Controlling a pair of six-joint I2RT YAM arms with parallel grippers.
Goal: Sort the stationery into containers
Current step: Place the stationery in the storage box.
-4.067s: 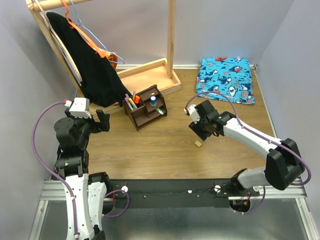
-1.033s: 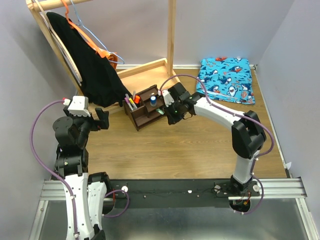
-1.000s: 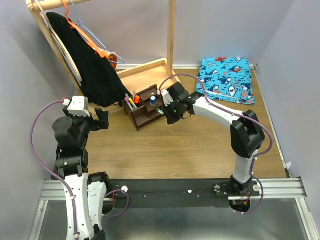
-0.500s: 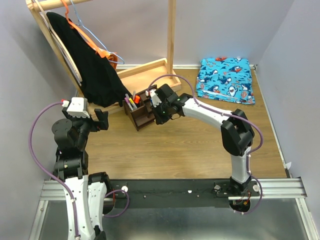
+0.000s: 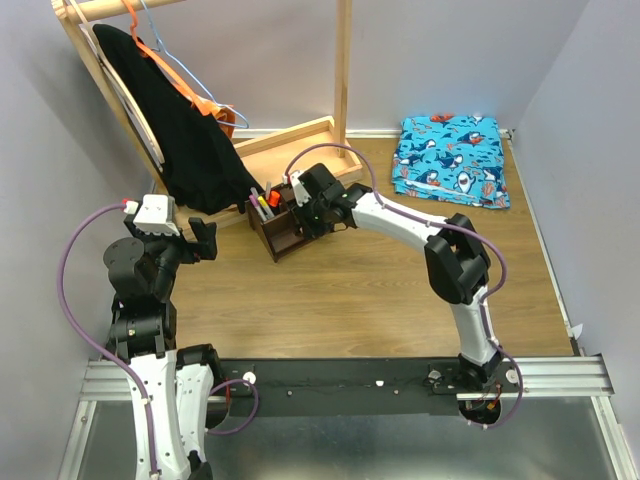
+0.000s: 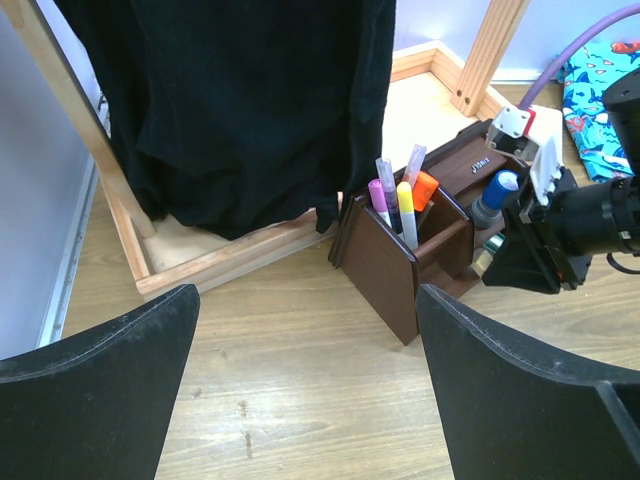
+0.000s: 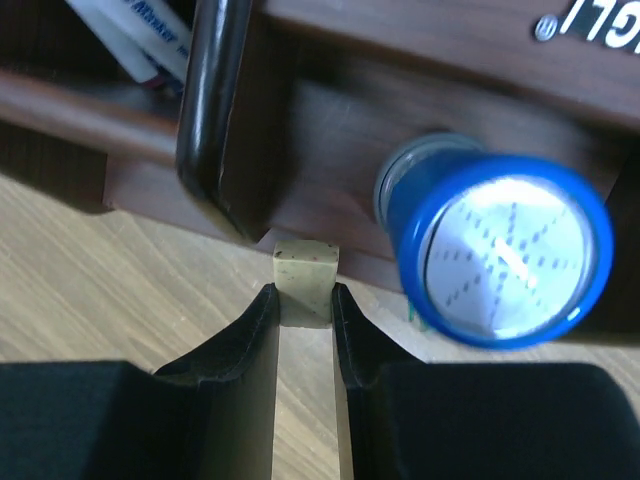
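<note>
My right gripper (image 7: 304,300) is shut on the tan eraser cube (image 7: 305,275), which sticks out beyond its fingertips. The cube hangs at the front edge of the dark brown organiser (image 7: 420,60), beside the blue-topped tube (image 7: 500,250) standing in a compartment. In the top view the right gripper (image 5: 314,205) is over the organiser (image 5: 278,237) and covers its right half. Pink, yellow, orange and purple pens (image 6: 398,198) stand in the organiser's (image 6: 385,270) left compartment. My left gripper (image 6: 308,295) is open with nothing in it, raised above the table to the organiser's left.
A black garment (image 5: 175,120) and an orange hanger (image 5: 205,105) hang on the pale wooden rack (image 5: 300,140) behind the organiser. A blue shark-print cloth (image 5: 452,158) lies at the back right.
The right arm has swung left from the middle of the table to the organiser, carrying the eraser that lay on the wood. The left arm has not moved.
</note>
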